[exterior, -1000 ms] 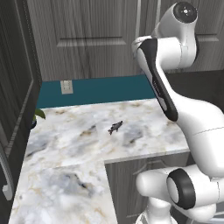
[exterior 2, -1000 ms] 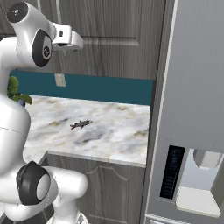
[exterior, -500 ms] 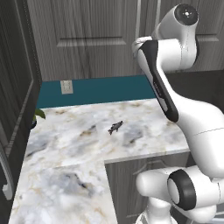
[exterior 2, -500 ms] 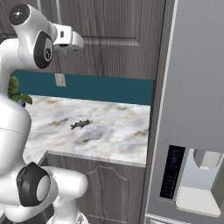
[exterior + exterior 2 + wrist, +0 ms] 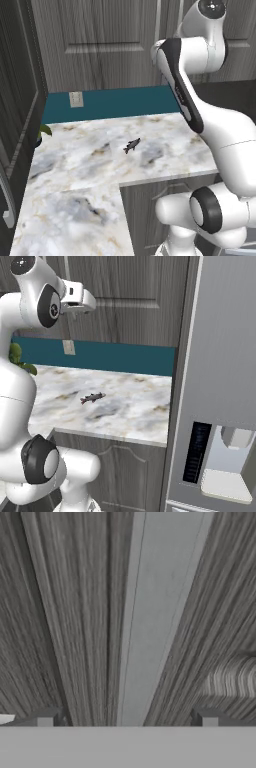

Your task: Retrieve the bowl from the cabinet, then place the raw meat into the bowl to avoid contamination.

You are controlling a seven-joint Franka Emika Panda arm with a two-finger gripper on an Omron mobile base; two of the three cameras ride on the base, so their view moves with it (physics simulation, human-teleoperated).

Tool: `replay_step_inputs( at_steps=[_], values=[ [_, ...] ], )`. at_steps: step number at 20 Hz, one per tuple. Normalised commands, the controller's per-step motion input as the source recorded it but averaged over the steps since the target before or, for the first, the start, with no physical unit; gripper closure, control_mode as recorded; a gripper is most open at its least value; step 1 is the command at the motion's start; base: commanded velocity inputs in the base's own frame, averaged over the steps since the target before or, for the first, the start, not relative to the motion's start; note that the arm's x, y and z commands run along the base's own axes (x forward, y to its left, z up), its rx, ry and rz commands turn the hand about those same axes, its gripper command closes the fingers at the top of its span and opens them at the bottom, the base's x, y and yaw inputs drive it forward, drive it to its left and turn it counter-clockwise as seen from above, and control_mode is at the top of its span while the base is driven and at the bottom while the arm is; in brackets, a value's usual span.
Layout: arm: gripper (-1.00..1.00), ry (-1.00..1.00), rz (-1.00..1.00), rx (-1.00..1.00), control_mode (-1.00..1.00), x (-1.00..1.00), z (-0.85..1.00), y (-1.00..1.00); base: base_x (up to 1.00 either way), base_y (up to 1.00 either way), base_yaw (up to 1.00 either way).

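Two dark fingertips point(image 5: 46, 717) are showing at the bottom of my hand view, set wide apart with nothing between them, so my jaws point(image 5: 127, 718) are standing released. I am pointing them straight at the cabinet point(image 5: 115, 45), close to its grey wood-grain door. A pale metal bar handle point(image 5: 160, 617) is running up the door between the two tips, tilted slightly in that view.

In the right base view my hand point(image 5: 80, 298) is reaching out from the raised upper arm toward the same panelled door point(image 5: 135, 301). I cannot tell from the base views whether the tips are touching the door or the handle. The cabinet doors are closed.

The raw meat point(image 5: 132, 145) is lying flat on the marble desk point(image 5: 80, 200), near the middle of its rear section, well apart from my hand and well below it. In the right base view the raw meat point(image 5: 92, 398) is sitting between the teal back wall point(image 5: 120, 356) and the front edge of the desk point(image 5: 140, 416), clear of both.

A white wall outlet point(image 5: 75, 99) is sitting on the teal strip above the rear edge of the desk. A green leaf point(image 5: 44, 131) is showing at the left edge of the desk, beside a dark door panel. A grey refrigerator point(image 5: 220, 381) is standing against the right end of the desk.
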Motion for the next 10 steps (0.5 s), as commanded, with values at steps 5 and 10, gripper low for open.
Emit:
replay_step_inputs(
  at_steps=[5, 10],
  values=[
    [-1.00, 0.00, 0.00, 0.00, -1.00, 0.41, -0.04, 0.03, 0.00, 0.00, 0.00],
    [-1.00, -0.01, 0.00, 0.00, -1.00, 0.39, -0.04, 0.02, 0.00, 0.00, 0.00]
  ],
)
